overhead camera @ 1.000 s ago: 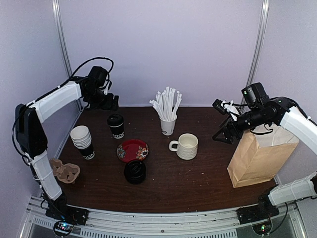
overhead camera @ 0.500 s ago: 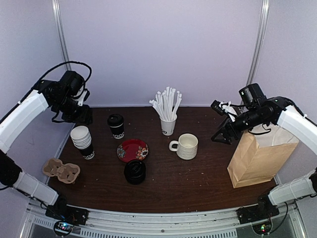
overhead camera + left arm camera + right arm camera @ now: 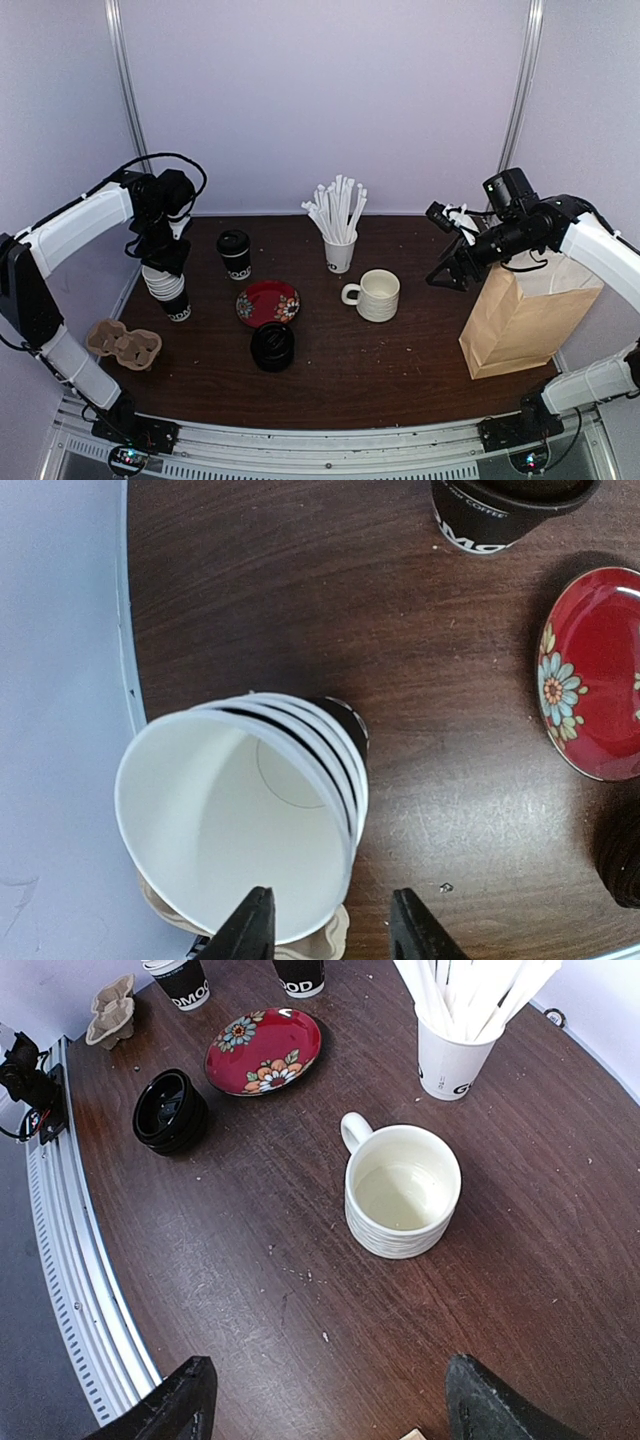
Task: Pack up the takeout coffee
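Coffee cup (image 3: 234, 254) stands upright, black-lidded, white lettering on black band

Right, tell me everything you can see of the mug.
The mug is cream, ribbed on the outside, glazed like ceramic, with one loop handle. It stands upright and empty on the dark wooden table, between the red plate and the paper bag. Its handle points toward the plate. The cup of straws stands just behind it. Nothing touches it but the table.

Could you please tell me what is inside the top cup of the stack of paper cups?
The top cup looks empty: only bare white walls and bottom show. The cups nested below are covered.
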Controlling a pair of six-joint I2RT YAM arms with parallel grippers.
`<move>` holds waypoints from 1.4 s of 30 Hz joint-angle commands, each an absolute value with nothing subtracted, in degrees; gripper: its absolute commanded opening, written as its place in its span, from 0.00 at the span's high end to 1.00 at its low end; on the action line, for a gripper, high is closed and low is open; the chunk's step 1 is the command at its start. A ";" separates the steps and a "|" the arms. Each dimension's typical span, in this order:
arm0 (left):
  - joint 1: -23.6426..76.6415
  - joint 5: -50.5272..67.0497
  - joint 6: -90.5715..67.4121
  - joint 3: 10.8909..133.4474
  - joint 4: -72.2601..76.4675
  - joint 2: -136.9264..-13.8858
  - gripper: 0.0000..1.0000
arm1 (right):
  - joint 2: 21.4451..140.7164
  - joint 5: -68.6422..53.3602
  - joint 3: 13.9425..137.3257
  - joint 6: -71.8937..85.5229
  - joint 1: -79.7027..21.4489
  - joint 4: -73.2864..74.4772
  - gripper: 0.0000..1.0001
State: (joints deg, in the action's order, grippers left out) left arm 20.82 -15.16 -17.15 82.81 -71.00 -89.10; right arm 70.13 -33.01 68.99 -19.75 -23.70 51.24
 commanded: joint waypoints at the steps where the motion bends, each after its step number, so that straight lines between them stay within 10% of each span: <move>1: 19.53 -16.94 -15.46 84.14 -71.03 -89.90 0.61 | 68.72 -32.96 68.81 -20.09 -23.29 50.76 0.18; 21: 18.81 -17.40 -13.24 85.82 -70.97 -92.20 1.00 | 68.98 -33.10 69.21 -19.96 -23.31 50.79 0.18; 37: 22.83 -23.23 -11.00 94.95 -77.52 -95.87 1.00 | 69.27 -33.09 69.35 -20.00 -23.29 50.80 0.18; 40: 21.43 -9.27 -10.23 95.29 -76.37 -95.01 1.00 | 69.01 -32.94 69.21 -19.90 -23.30 50.75 0.18; 42: 22.82 -28.11 -12.30 95.52 -76.81 -95.76 1.00 | 68.91 -32.92 69.02 -20.00 -23.25 50.63 0.18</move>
State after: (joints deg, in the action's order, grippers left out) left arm 21.96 -16.01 -10.48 93.93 -76.03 -95.81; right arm 69.76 -32.99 68.99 -19.75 -23.70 51.20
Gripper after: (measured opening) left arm 0.008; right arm 0.823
